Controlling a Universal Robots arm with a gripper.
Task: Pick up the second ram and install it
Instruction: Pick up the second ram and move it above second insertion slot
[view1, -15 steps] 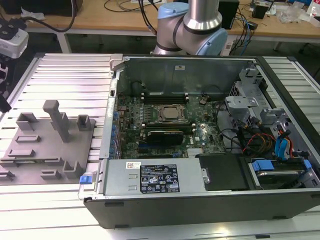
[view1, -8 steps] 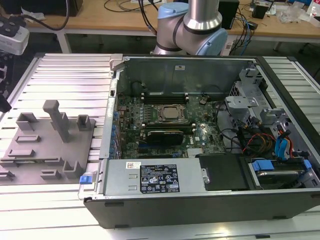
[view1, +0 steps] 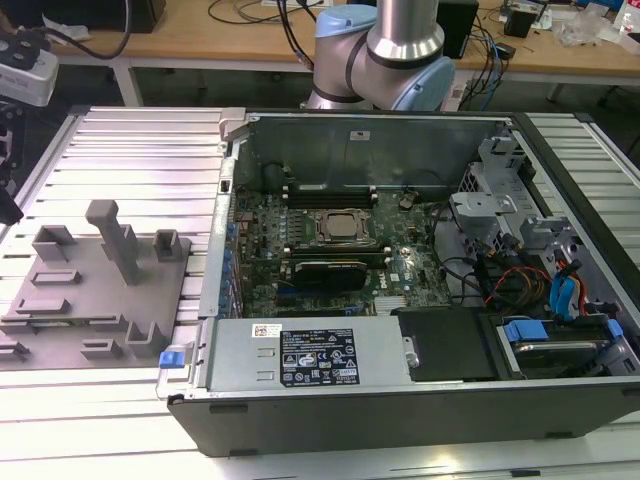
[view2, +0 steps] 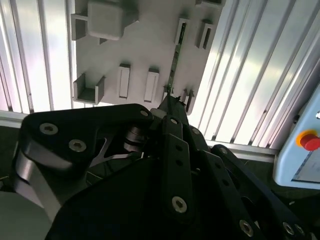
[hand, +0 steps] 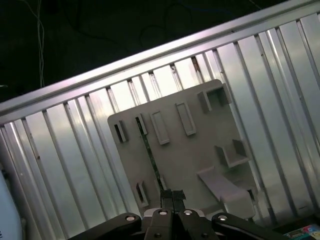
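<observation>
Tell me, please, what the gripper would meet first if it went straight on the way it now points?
Probably the second ram, standing on edge on the grey holder plate; the gripper lines up with its near end, though depth is unclear.

Arm (view1: 381, 48): silver and pale-blue joint housings stand at the far edge of the exterior view. Pincer (hand: 173, 194): black linkage body, pointing downward. Fingertips (hand: 167, 196) are pressed together with no gap between them, and nothing is held, in both wrist views.

The second ram (hand: 151, 160) sits on the holder plate (hand: 185, 160) beside the case (view1: 400, 420).
</observation>
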